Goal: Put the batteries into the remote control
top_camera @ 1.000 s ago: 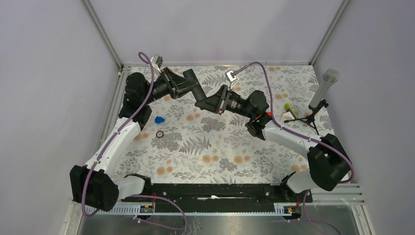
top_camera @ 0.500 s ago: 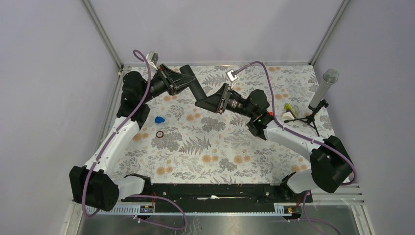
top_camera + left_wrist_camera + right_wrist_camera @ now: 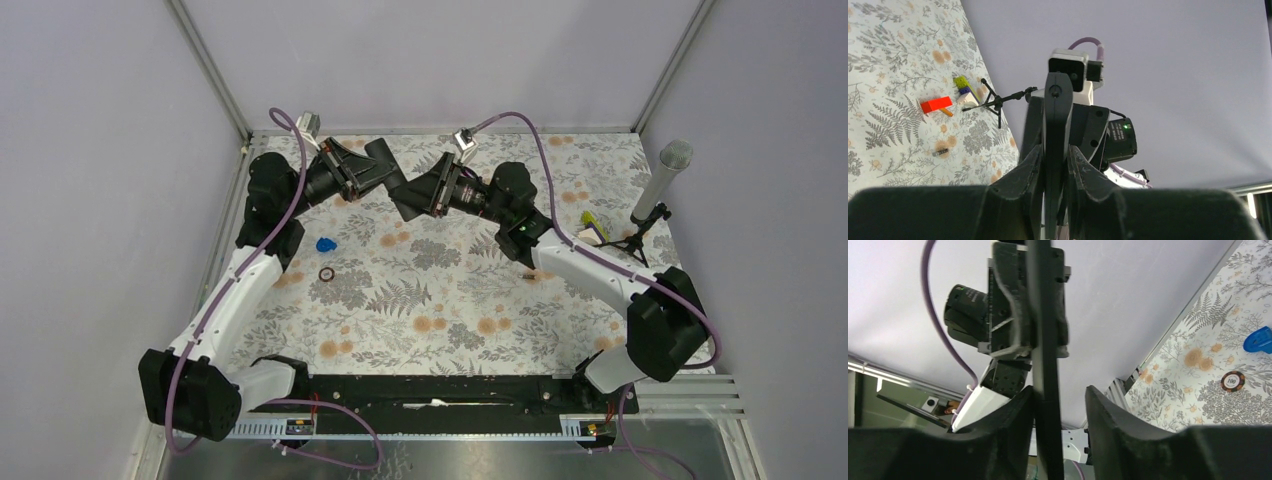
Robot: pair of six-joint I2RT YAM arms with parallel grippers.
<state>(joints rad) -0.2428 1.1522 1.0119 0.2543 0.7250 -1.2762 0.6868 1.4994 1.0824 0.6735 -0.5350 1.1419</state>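
The remote control [image 3: 393,180] is a slim black bar held up in the air at the back centre, between both grippers. My left gripper [image 3: 383,163] is shut on one end of it; in the left wrist view the bar [image 3: 1058,110] stands edge-on between the pressed fingers of that gripper [image 3: 1055,152]. My right gripper [image 3: 405,198] is around the other end. In the right wrist view the bar [image 3: 1043,315] touches the left finger and a gap shows to the right finger [image 3: 1098,405]. One tiny battery [image 3: 941,151] lies on the mat and also shows in the top view [image 3: 527,274].
A microphone on a stand [image 3: 660,185] is at the right edge, with a yellow-green brick [image 3: 592,222] beside it. A red block [image 3: 936,104] lies near there. A blue piece [image 3: 325,244] and a round chip [image 3: 326,274] lie at the left.
My right gripper has moved back, closer to the left gripper. The left gripper has stayed at the same height with the remote. The red block is now hidden under the right arm in the top view.
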